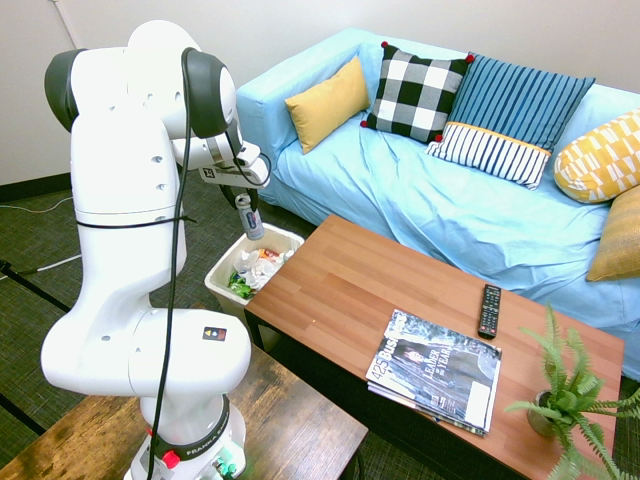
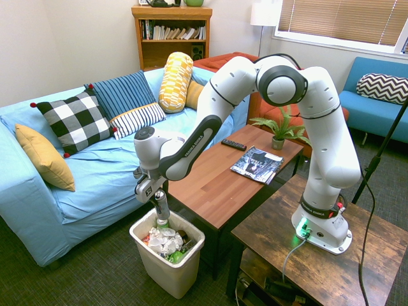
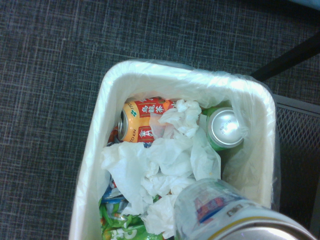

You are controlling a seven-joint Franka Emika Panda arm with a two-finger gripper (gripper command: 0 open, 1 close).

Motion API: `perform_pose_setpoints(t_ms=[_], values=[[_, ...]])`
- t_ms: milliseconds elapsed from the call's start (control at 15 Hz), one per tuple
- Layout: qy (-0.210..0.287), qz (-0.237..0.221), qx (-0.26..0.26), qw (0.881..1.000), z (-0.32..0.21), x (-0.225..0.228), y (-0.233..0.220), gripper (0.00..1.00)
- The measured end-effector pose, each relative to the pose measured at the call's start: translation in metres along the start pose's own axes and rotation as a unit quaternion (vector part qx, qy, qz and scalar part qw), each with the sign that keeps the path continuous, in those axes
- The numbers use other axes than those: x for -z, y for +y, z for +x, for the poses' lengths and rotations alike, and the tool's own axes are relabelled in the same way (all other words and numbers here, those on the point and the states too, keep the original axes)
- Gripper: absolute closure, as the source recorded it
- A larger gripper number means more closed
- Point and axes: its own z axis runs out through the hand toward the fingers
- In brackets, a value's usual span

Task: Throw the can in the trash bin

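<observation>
One silver-grey can [image 1: 250,218] clenched in the jaws [image 2: 155,198], tilted a bit, over the trash bin [image 2: 182,271], not in w/ the rest. Bin has a clear liner, crumpled white paper [image 3: 165,160], an orange/red tea can [image 3: 142,120], another can upright-ish [image 3: 225,128] & green wrappers [image 3: 125,227]. Bin stands on the floor [image 3: 40,125], near the light-blue sofa [image 1: 420,200] & wood coffee table [image 1: 370,290].
</observation>
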Motion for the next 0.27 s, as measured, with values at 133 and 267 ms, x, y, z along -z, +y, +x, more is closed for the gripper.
perform_pose_setpoints(t_ms=[133,267], values=[[0.001,0.002,-0.001,1.000,0.001,0.002,0.000,0.00],[0.005,0.006,-0.005,1.000,0.004,0.014,0.000,0.00]])
